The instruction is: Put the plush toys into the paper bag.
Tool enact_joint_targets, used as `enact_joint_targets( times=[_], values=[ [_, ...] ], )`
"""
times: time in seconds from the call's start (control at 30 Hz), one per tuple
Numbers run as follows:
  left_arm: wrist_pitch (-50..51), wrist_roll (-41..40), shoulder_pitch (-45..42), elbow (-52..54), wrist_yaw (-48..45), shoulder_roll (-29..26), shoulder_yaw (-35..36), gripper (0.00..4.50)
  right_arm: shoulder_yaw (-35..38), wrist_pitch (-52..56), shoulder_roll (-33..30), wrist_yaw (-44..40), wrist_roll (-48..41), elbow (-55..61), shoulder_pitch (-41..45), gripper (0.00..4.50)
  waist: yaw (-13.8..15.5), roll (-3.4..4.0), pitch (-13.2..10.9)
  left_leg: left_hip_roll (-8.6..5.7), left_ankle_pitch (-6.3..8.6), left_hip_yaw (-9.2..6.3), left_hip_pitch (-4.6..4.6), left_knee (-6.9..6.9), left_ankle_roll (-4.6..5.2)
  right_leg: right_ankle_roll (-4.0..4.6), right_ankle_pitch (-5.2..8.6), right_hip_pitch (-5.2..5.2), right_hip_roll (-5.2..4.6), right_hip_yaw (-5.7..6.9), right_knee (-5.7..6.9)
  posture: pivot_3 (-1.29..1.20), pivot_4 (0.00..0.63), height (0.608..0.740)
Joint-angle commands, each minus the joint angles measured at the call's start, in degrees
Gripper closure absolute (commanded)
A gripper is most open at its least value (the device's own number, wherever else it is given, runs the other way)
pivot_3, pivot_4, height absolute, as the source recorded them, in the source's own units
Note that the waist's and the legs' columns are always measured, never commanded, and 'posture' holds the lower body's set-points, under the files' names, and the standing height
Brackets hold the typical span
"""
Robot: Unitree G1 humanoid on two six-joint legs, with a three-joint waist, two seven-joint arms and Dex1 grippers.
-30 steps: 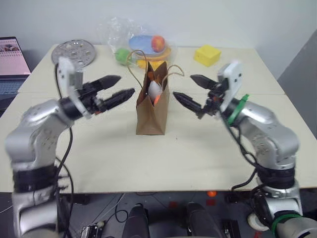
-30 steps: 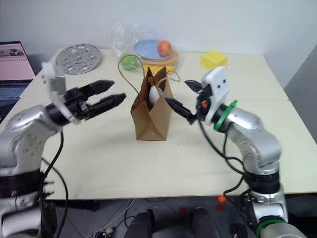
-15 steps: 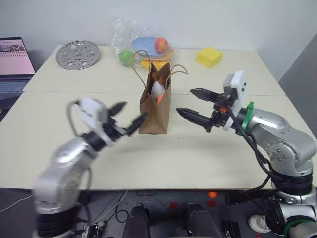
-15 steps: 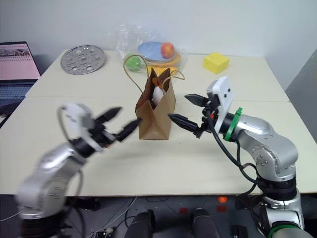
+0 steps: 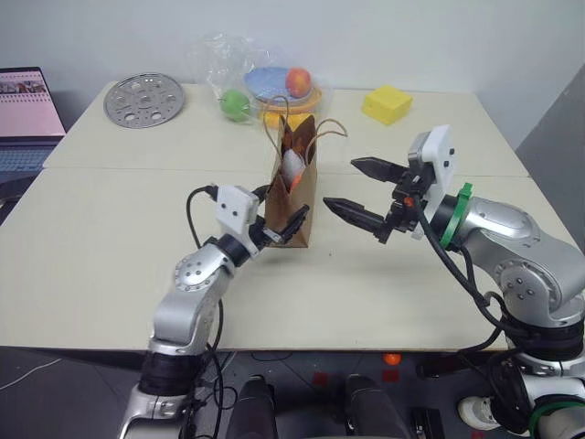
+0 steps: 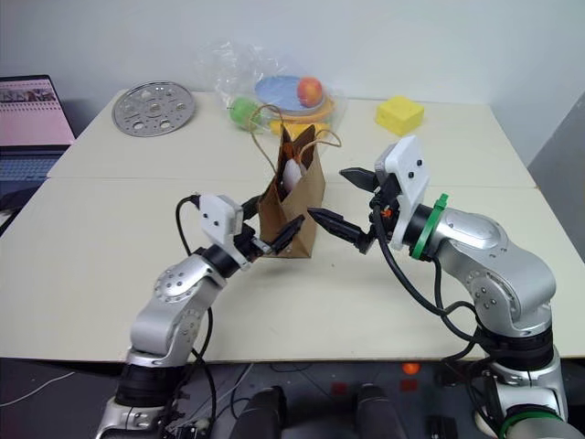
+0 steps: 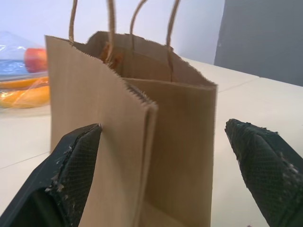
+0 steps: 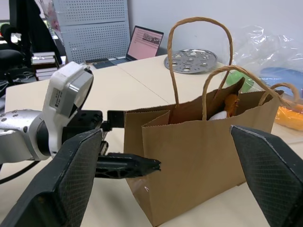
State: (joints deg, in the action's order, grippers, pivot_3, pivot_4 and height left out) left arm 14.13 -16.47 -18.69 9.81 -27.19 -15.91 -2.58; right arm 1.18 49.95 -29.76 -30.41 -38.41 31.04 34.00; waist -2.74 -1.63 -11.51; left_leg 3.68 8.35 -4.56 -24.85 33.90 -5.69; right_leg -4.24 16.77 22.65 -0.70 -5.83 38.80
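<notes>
— Well, where are things standing?
— Paper bag [image 5: 294, 203] upright between left gripper [image 5: 281, 222] and right gripper [image 5: 363, 190], both spread wide, holding nothing. White egg [image 5: 290, 165] and orange carrot [image 8: 231, 102] inside (tops peeking out).
— Room around?
— Bare table [image 5: 110, 265] either side; laptop [image 5: 27, 114] far behind left gripper.
</notes>
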Motion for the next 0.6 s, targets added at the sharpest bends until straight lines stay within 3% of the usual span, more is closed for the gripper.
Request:
enact_joint_targets(
  times=[0.03, 0.47, 0.6],
  values=[
    [-3.7, 0.9, -1.7, -0.8, -0.6, 0.4, 0.4, 0.41, 2.6, 0.1, -1.2, 1.1, -0.8, 2.7, -0.3, 0.00, 0.0, 0.00, 0.0, 0.00, 0.00, 0.00, 0.00, -0.02, 0.00, 0.00, 0.00, 0.00, 0.00, 0.00, 0.00, 0.00, 0.150, 0.740],
    [-4.9, 0.4, -1.3, -2.9, -1.9, -1.2, 3.2, 4.30, 3.4, 0.3, -2.1, 3.3, -1.4, 3.5, -1.5, 0.00, 0.0, 0.00, 0.0, 0.00, 0.00, -0.01, 0.00, -0.03, 0.00, 0.00, 0.01, 0.01, 0.00, 0.01, 0.02, 0.00, 0.150, 0.740],
    [-4.1, -0.4, -1.1, -2.6, -2.1, -2.2, 5.1, 4.48, 3.3, -0.3, -1.9, 3.4, -0.9, 2.6, -1.3, 0.00, 0.0, 0.00, 0.0, 0.00, 0.00, -0.01, 0.00, -0.03, 0.00, -0.01, 0.01, 0.01, 0.00, 0.01, 0.02, 0.00, 0.150, 0.740]
  ],
)
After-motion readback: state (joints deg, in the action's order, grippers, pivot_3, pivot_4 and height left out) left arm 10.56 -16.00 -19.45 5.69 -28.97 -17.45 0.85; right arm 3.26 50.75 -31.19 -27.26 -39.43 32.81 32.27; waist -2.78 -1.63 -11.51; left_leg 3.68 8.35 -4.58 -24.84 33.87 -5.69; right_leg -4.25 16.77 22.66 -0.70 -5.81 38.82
